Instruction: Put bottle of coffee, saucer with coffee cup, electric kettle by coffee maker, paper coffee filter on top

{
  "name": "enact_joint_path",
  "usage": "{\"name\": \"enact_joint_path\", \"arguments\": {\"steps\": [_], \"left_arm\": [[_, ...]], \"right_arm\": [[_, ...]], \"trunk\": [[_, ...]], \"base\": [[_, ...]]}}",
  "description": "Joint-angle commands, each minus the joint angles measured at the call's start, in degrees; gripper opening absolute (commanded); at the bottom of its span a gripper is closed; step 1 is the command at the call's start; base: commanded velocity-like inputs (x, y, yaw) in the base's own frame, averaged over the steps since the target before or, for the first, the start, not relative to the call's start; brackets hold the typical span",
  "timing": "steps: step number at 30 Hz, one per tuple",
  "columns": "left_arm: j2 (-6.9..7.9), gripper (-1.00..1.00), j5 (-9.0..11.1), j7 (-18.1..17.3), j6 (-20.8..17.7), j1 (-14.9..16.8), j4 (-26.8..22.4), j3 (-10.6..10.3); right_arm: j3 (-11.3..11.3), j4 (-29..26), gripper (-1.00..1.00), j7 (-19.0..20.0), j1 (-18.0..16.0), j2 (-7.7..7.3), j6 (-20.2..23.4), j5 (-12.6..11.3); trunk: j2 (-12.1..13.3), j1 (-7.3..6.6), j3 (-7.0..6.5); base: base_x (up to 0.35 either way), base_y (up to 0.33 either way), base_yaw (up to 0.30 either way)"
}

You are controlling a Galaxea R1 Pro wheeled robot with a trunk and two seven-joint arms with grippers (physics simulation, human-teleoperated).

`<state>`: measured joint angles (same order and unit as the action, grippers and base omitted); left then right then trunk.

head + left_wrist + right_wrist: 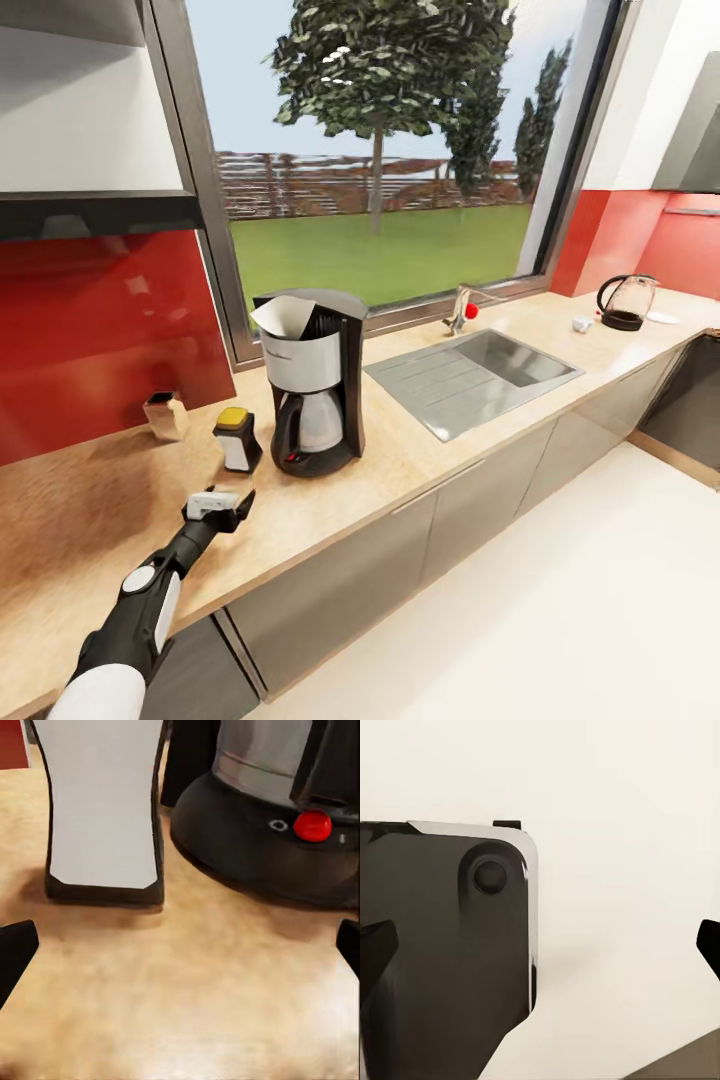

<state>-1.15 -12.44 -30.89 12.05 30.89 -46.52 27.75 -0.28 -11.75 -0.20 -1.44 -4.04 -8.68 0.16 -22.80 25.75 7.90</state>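
The kettle (626, 300) at the counter's (420, 455) far end was seen from the head view, while the coffee maker's (312, 385) red switch (313, 826) was shown by the left wrist view. The coffee bottle (237, 438) stood beside the coffee maker, just beyond the left gripper (216, 503), which was held spread and empty, arm outstretched low. The right gripper (540, 945) was parted above pale floor (615, 810).

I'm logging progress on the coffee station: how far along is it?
Looks done: the coffee maker stands on the countertop, a paper filter sits on top of it, and the coffee bottle stands beside it. In hand: nothing; the left hand is open just short of the bottle. Left: the electric kettle, the cup and what looks like the saucer, all at the counter's far end.
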Motion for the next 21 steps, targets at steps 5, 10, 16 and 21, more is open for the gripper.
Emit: {"name": "enact_joint_path", "arguments": {"steps": [5,10,16,21], "left_arm": [[-0.22,1.0,-0.5,-0.5,1.6,-2.0,-0.2,0.3],[-0.58,1.0,-0.5,-0.4,4.0,-2.8,-0.5,0.3],[-0.75,1.0,-0.6,-0.1,4.0,-2.8,-0.8,0.1],[-0.78,1.0,-0.5,-0.2,4.0,-2.6,-0.8,0.0]], "right_arm": [[0.0,0.1,1.0,0.0,-0.1,0.0,-0.2,0.0],[0.0,0.1,1.0,0.0,-0.1,0.03,-0.2,0.0],[0.0,0.1,1.0,0.0,-0.1,0.08,-0.2,0.0],[0.0,0.1,1.0,0.0,-0.1,0.08,-0.2,0.0]], "trunk": [[-0.1,0.03,0.11],[-0.1,0.03,0.11],[-0.1,0.03,0.11],[-0.1,0.03,0.11]], "base": [[-0.016,0.0,-0.252],[-0.303,-0.024,-0.264],[-0.285,-0.156,-0.263],[-0.267,-0.164,-0.254]]}}
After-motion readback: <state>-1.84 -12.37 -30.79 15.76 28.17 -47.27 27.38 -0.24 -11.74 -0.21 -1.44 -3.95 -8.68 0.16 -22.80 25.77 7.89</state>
